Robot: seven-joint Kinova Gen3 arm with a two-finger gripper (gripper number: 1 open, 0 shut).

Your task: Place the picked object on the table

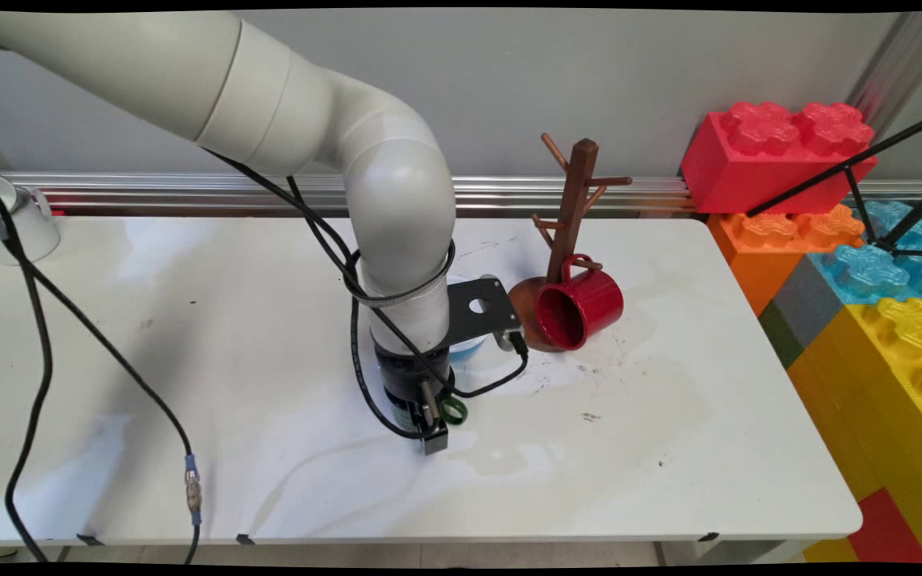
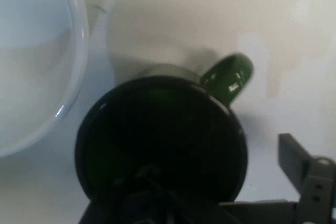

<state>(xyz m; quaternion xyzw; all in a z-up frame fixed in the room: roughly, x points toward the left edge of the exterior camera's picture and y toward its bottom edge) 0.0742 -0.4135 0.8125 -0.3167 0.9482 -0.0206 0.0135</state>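
Straddling the rim of a dark green glazed ceramic mug (image 2: 163, 140), the fingers (image 1: 431, 428) stand apart, one inside, one outside; the mug rests unlifted on the white table (image 1: 669, 448), a pale blue-white bowl (image 2: 31, 61) just beside it.

Green mug (image 2: 163, 140) showing dark, near-black inside, glossy green handle (image 2: 229, 77). Pale blue-white bowl (image 2: 31, 61) sitting beside it. Black gripper (image 1: 429, 424) hanging over white table (image 1: 669, 448), tabletop showing grey scuffs and faint stains. Red mug (image 1: 577, 308) hanging glossy, darker red inside. Brown wooden mug tree (image 1: 573, 200) standing on brown round base. White mug (image 1: 17, 216) sitting at far left. Big toy bricks (image 1: 853, 240) stacking red, orange, blue, yellow, with grey and green patches. Grey wall running behind.
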